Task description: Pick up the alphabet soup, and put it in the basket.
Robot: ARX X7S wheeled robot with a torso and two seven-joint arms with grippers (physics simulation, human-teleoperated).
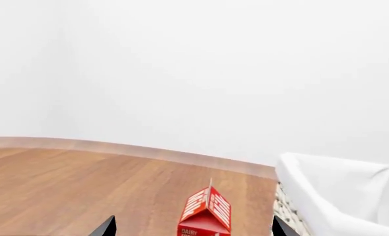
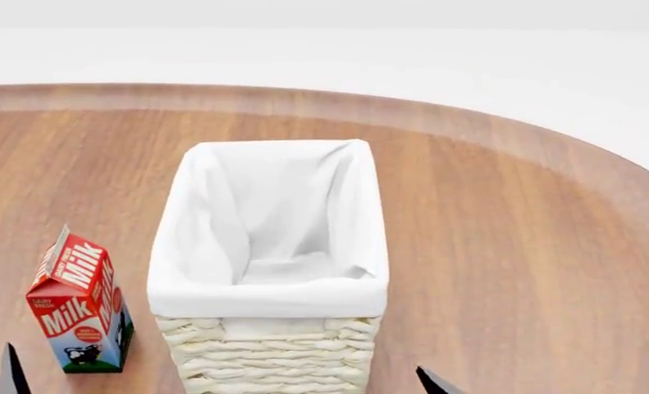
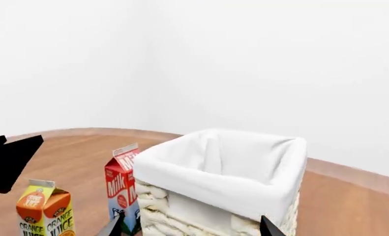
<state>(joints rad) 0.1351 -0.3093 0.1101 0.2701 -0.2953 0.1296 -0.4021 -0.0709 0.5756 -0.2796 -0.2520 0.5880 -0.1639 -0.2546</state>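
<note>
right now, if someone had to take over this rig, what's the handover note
Left gripper: only the fingertips show, spread wide with nothing gripped, pointed at the milk carton.
Right gripper: fingertips spread, nothing held, facing the basket.
The basket stands upright mid-table on the wooden table; its white liner is empty as far as the head view shows.
Milk carton stands to the basket's left; an orange juice carton is nearer the robot on that side.
The alphabet soup is not in any view.
Done: nothing yet. Left: find the soup can, grasp it, place it in the basket.
</note>
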